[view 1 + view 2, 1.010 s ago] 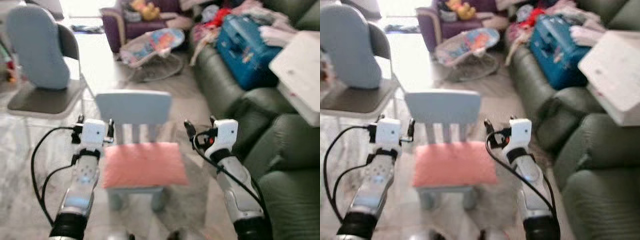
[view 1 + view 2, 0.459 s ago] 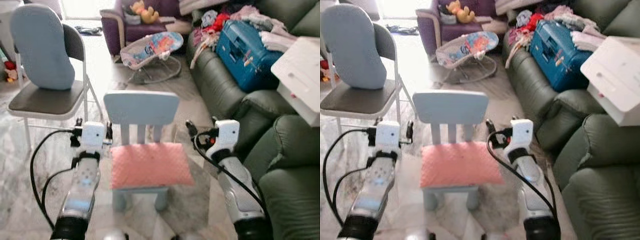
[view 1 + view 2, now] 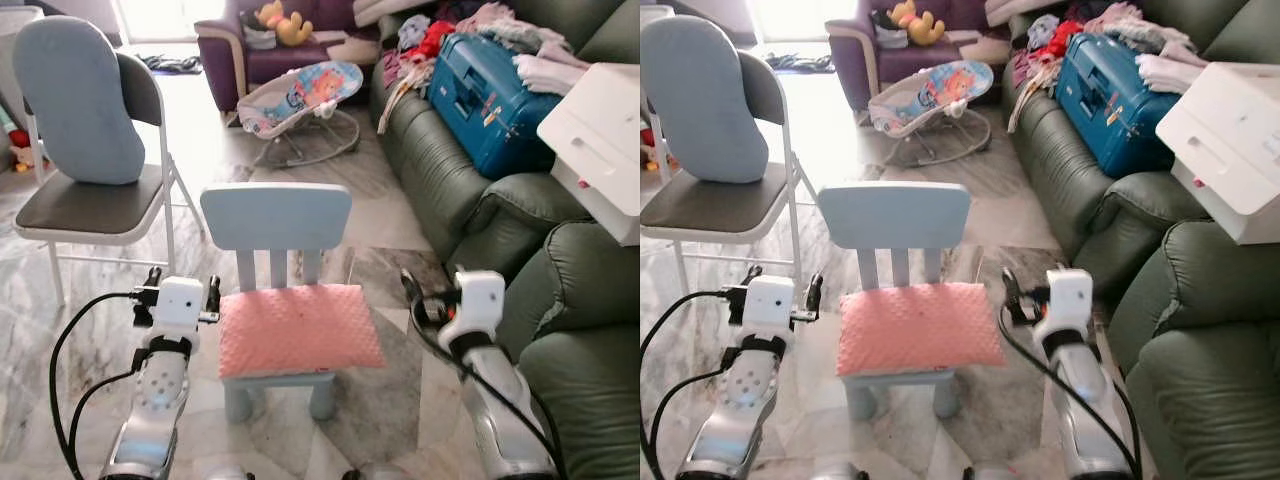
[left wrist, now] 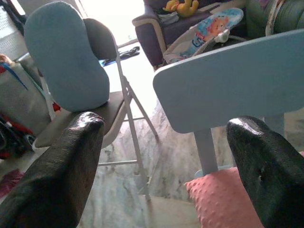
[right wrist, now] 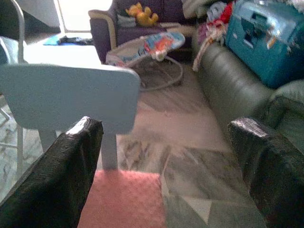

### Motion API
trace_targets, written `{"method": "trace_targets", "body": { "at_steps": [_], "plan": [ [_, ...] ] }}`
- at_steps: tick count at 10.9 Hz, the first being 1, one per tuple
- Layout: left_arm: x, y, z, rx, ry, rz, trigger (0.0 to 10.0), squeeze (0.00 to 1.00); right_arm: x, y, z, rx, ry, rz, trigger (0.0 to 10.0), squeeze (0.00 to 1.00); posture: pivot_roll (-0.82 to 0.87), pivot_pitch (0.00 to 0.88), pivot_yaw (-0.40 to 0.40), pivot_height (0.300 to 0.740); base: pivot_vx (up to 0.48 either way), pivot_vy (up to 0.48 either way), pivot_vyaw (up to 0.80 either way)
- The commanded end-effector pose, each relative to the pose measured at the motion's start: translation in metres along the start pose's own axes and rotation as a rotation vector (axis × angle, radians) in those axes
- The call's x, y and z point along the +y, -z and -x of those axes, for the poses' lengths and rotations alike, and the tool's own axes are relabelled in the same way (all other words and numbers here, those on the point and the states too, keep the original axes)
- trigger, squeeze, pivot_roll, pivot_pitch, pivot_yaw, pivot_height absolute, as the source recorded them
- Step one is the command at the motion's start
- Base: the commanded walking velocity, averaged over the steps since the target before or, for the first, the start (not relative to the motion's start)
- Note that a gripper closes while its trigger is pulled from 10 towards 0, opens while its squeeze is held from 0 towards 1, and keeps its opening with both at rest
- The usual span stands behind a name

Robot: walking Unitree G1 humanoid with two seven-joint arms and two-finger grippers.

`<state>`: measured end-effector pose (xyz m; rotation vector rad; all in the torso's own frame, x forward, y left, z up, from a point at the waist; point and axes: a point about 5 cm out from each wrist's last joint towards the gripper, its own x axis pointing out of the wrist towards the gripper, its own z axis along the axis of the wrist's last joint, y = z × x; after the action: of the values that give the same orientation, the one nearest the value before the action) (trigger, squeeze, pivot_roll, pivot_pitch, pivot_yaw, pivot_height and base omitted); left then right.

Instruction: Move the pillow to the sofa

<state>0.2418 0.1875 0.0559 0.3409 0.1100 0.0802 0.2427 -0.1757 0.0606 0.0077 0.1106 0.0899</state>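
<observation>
Pink and dimpled, the pillow (image 3: 297, 328) lies flat on the small blue chair (image 3: 277, 217), with the sofa (image 3: 580, 300) at three o'clock. It looks soft, light and floppy, so I'd pinch opposite side edges; the left gripper (image 3: 181, 290) at nine o'clock and the right gripper (image 3: 432, 295) at three both flank it, fingers spread and empty.

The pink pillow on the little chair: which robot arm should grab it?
Probably both. The pillow lies between them, the left gripper at one edge and the right gripper just off the other, both open. If only one, the right: it is nearer the sofa.
</observation>
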Motion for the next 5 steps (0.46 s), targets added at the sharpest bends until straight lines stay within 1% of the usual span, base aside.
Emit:
{"method": "trace_targets", "body": {
  "at_steps": [1, 3, 5],
  "plan": [
    [0.004, -0.002, 0.002, -0.009, 0.001, -0.010, 10.0, 0.00, 0.000, -0.003, 0.002, -0.015, 0.000, 0.010, 10.0, 0.00, -0.05, 0.000, -0.040, 0.740, 0.000, 0.000, 0.00],
    [0.007, 0.003, 0.008, -0.002, 0.039, -0.031, 10.0, 0.00, 0.003, 0.004, 0.010, 0.021, -0.023, -0.003, 10.0, 0.00, -0.06, 0.000, -0.036, 0.740, 0.000, 0.000, 0.00],
    [0.006, 0.002, 0.006, 0.000, 0.044, -0.030, 10.0, 0.00, 0.004, 0.009, 0.012, 0.046, -0.035, -0.017, 10.0, 0.00, -0.06, 0.000, -0.037, 0.740, 0.000, 0.000, 0.00]
  ]
}}
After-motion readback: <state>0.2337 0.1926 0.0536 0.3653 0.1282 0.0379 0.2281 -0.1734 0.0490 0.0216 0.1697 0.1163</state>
